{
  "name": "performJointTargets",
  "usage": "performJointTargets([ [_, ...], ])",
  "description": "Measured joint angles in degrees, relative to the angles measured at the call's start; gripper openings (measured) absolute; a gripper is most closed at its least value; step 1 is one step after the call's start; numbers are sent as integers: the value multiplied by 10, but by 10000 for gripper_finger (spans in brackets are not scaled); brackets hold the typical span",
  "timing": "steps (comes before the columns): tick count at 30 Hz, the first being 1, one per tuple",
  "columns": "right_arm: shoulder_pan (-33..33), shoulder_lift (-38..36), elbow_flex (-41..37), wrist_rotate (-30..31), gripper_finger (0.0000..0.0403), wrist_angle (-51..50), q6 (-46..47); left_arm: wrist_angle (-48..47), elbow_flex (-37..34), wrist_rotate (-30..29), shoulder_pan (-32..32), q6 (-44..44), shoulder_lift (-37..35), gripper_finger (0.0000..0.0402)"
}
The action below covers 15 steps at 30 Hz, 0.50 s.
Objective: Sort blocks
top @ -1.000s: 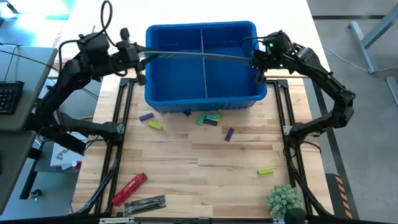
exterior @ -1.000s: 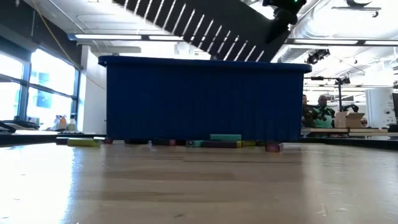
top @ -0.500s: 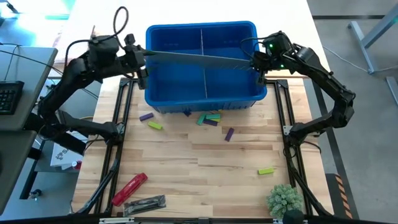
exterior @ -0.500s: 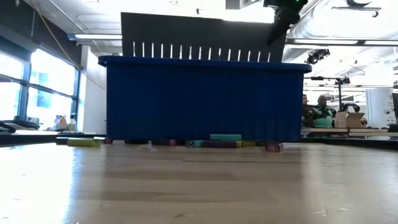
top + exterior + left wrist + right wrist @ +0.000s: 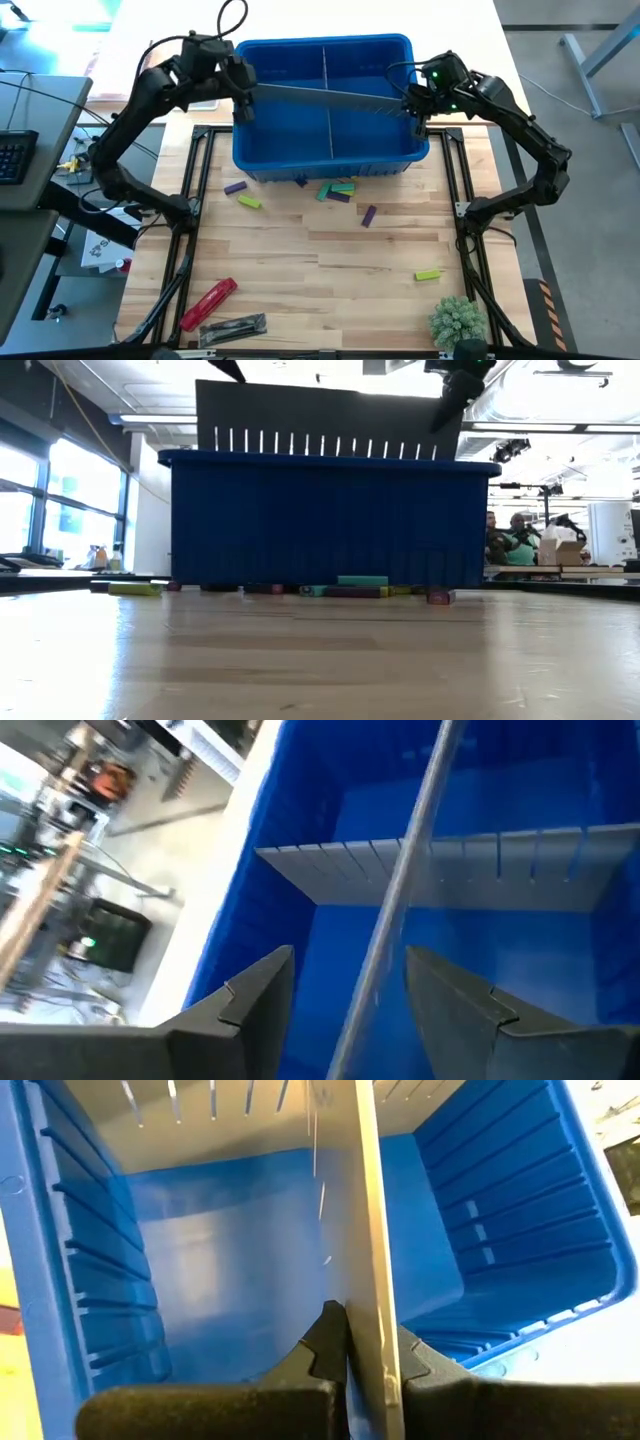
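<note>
Your work surface is a light wooden table (image 5: 330, 250), and the largest item on it is a blue bin (image 5: 322, 150) standing at its far side, split by a fixed centre wall. Across the bin runs a long grey slotted divider panel (image 5: 320, 95), standing on edge; in the low view its plain top edge rises above the bin's rim.

Your right gripper (image 5: 413, 103) sits at the bin's right end with its fingers pinched tight on that end of the panel, as the right wrist view (image 5: 365, 1355) shows. Your left gripper (image 5: 243, 97) hovers at the bin's left end; the left wrist view (image 5: 345, 995) shows its fingers spread wide on either side of the panel's edge, not touching it.

The blocks all lie on the table in front of the bin, well apart from both grippers. A cluster of teal, yellow-green and purple blocks (image 5: 336, 190) lies just beside the bin's front wall. A purple block (image 5: 235, 187) and a yellow-green block (image 5: 250, 202) lie to its left. Another purple block (image 5: 368, 215) lies nearer you, and a lone yellow-green block (image 5: 428, 273) rests far toward the right front.
</note>
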Motion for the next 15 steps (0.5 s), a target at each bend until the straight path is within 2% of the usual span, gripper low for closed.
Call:
performJointTargets([
  [3, 0, 2, 0, -7, 0, -3, -4, -23, 9, 15, 17, 1, 6, 172],
  [10, 0, 2, 0, -8, 0, 0, -13, -55, 6, -3, 46, 3, 15, 171],
  [13, 0, 2, 0, -8, 0, 11, -14, -75, 6, -3, 55, 16, 15, 152],
  [15, 0, 2, 0, -8, 0, 17, -17, -83, 5, -3, 58, 25, 16, 123],
])
